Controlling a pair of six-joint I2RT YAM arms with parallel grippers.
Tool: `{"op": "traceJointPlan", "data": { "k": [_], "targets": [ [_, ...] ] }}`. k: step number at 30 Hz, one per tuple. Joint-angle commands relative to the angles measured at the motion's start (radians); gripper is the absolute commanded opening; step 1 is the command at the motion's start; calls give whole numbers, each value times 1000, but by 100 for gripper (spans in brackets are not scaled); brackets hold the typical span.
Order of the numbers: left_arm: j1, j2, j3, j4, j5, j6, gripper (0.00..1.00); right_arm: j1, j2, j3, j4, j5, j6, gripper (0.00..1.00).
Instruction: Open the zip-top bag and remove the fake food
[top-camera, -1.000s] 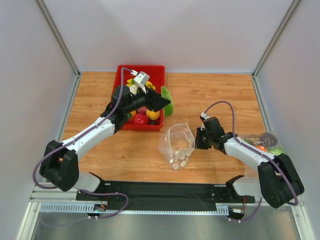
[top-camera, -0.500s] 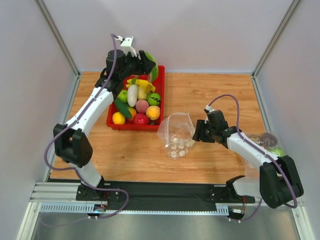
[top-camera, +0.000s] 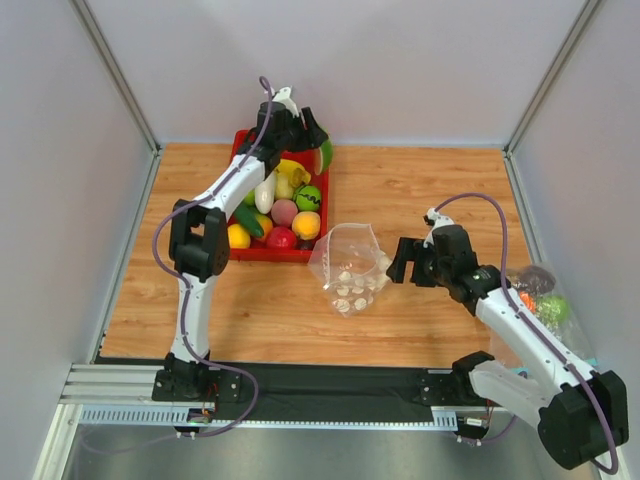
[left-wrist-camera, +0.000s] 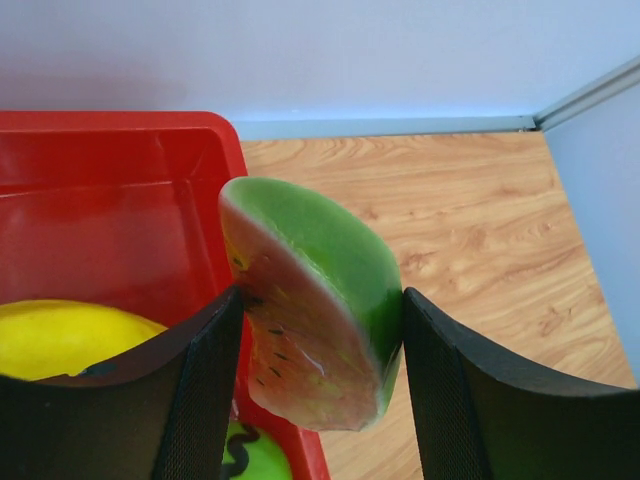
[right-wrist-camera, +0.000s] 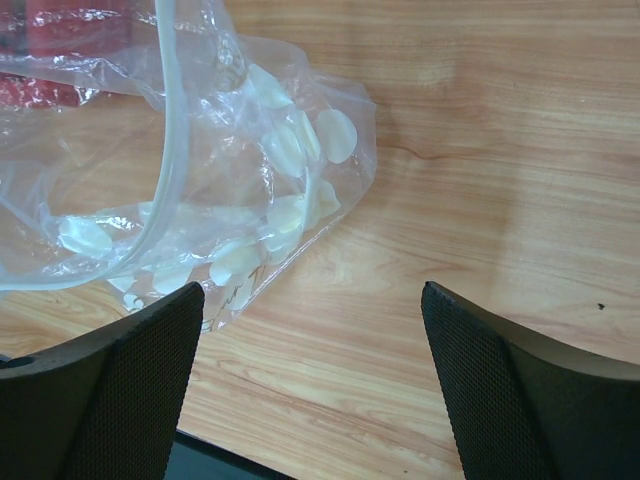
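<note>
While the left gripper stood clamped on a toy watermelon slice, a finger on each side, the slice hung over the right wall of the red tray, partly out above the wooden table. To set it down well, I judged, the arm should shift left until the slice sat wholly over the tray floor, come low, and only then part its jaws, lest the piece tip off the rim. Within the tray lay a dark cucumber and a white vegetable among other toy produce. The right gripper stood wide apart, holding nothing, just beside the zip-top bag, which lay open-mouthed on the table and held many small white round pieces.
</note>
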Motion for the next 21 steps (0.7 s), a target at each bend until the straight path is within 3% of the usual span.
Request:
{"op": "traceJointPlan", "data": {
  "k": [1, 7, 13, 15, 18, 20, 21],
  "targets": [
    [7, 47, 147, 42, 11, -71, 0, -2, -53, 17, -39, -4, 0, 91],
    [11, 97, 146, 28, -78, -68, 0, -2, -116, -3, -71, 11, -4, 92],
    [36, 128, 126, 52, -56, -73, 0, -2, -160, -2, -98, 14, -10, 92],
    [41, 143, 129, 42, -43, -74, 8, -2, -169, 0, -99, 9, -9, 93],
    [44, 151, 131, 17, -36, -64, 32, -4, -171, 5, -102, 6, -10, 93],
    [42, 142, 126, 6, -29, -53, 63, -2, -171, 6, -104, 3, -10, 93],
    [42, 137, 117, 8, -26, -50, 92, -4, -171, 6, -102, 2, -10, 93]
  ]
}}
